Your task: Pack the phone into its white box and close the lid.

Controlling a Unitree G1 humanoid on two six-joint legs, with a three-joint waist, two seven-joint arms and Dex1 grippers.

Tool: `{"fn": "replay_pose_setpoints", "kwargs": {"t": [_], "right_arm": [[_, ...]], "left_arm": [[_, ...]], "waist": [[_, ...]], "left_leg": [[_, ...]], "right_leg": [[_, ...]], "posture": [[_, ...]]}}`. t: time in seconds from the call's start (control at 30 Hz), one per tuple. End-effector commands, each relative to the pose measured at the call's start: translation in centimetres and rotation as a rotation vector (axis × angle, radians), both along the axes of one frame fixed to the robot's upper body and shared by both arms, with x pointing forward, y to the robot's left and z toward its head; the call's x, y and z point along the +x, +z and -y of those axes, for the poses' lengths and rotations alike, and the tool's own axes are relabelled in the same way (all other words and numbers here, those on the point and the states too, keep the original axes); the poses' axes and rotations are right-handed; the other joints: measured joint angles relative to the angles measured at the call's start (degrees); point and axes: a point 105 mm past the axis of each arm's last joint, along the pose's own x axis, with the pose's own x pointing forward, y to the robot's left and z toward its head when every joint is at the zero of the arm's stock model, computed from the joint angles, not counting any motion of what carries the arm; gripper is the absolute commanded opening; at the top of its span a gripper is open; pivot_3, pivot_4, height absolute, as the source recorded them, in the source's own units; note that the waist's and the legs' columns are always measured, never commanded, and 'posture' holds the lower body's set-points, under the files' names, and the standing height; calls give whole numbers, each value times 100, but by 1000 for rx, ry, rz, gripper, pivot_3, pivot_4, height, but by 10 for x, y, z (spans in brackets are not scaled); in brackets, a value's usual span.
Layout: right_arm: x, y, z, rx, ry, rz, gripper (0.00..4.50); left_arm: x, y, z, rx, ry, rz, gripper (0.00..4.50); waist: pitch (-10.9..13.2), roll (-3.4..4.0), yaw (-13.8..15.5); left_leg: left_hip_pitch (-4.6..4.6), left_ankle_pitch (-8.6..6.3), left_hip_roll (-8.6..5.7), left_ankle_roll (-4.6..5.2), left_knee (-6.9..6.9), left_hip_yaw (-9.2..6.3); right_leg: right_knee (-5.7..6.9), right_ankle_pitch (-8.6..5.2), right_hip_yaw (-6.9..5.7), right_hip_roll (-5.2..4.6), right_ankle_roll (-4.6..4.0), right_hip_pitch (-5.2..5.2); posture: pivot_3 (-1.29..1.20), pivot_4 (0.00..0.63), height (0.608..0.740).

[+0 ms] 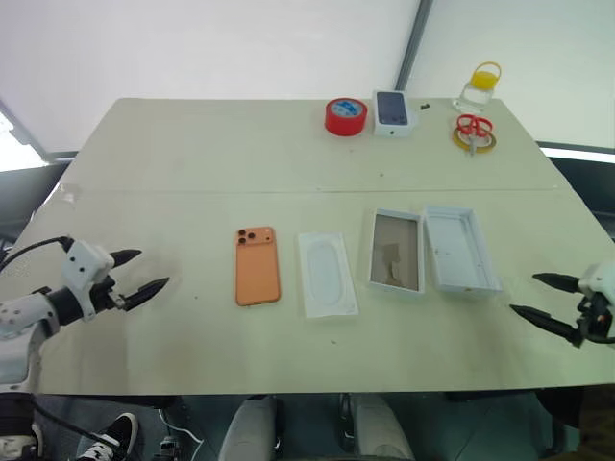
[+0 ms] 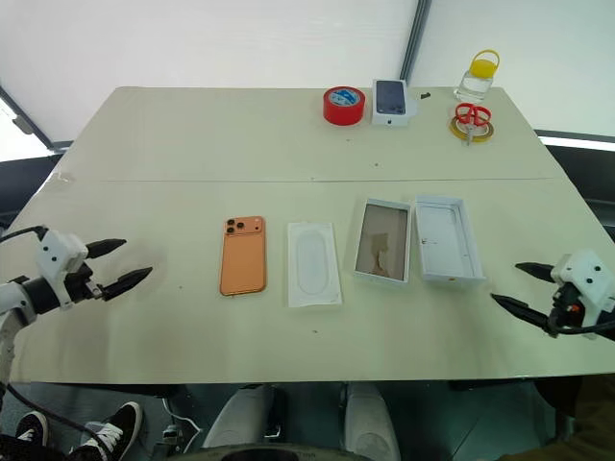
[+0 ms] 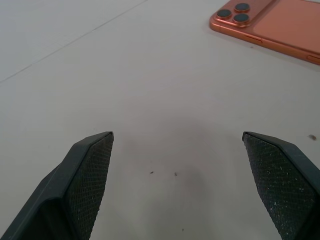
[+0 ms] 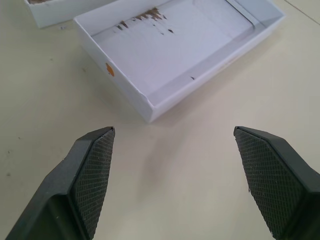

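The orange phone (image 1: 257, 266) lies face down on the table, its camera cluster at the far end; the left wrist view catches it (image 3: 280, 25) ahead of that gripper. To its right sits a translucent white insert (image 1: 327, 274), then the white box (image 1: 396, 240) with its grey-brown floor showing. The lid (image 1: 459, 252) lies upside down beside the box, its plain inside (image 4: 175, 45) up. My left gripper (image 1: 154, 268) hovers open well left of the phone. My right gripper (image 1: 524, 293) hovers open just right of the lid. Neither holds anything.
At the far edge of the table (image 1: 192, 163) stand a red tape roll (image 1: 346, 116), a smaller white box with a dark phone picture (image 1: 393, 112), red scissors (image 1: 474, 127) on a yellow ring, and a clear bottle with a yellow handle (image 1: 480, 86).
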Motion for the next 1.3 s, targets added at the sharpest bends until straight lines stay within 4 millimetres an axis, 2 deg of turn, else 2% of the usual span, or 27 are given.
{"fn": "replay_pose_setpoints", "kwargs": {"t": [0.03, 0.27, 0.8, 1.03, 1.13, 1.23, 1.3], "right_arm": [[0, 10, 4, -19, -1, 37, 3965], [7, 13, -6, -9, 16, 65, 3965], [12, 17, -16, -1, 34, 74, 3965], [17, 21, -28, 27, 66, 84, 3965], [21, 28, -49, 44, 129, 98, 3965], [28, 34, -75, 45, 210, 120, 3965], [30, 32, -93, 8, 282, 112, 3965]], "left_arm": [[3, 19, 2, 14, -12, 90, 4343], [13, 16, 3, 69, 9, 117, 4343], [10, 16, 13, 43, -47, 110, 4343], [15, 15, 20, 12, -23, 78, 4343], [19, 20, 40, -39, -19, 50, 4343], [10, 17, 76, -143, -93, -104, 4343], [2, 19, 105, -252, -170, -205, 4343]], "waist": [[0, 0, -8], [1, 2, -8], [1, 3, -7], [1, 3, -8], [2, 1, -6], [2, 2, -10], [2, 2, -11]], "left_leg": [[0, 0, 0, 0, 0, 0], [0, 0, 0, 0, -1, 1], [-4, 0, 0, 0, -1, 1], [-4, 0, 1, 0, -1, 1], [-5, 0, 1, 0, -1, 1], [-6, 0, 1, 0, 0, 0], [-6, 0, 0, 0, 0, 0]], "right_leg": [[0, 0, 0, 0, 0, 0], [0, 0, 1, 2, 0, -1], [0, 1, 1, 1, 0, -4], [0, 1, 1, 1, 0, -4], [1, 1, 1, 2, 1, -4], [2, 2, 2, 1, 2, -4], [2, 2, 3, 2, 2, -4]], "posture": [[0, 150, 739], [0, 150, 739], [0, 150, 739], [0, 150, 739], [0, 150, 739], [0, 150, 739], [0, 150, 739]]}}
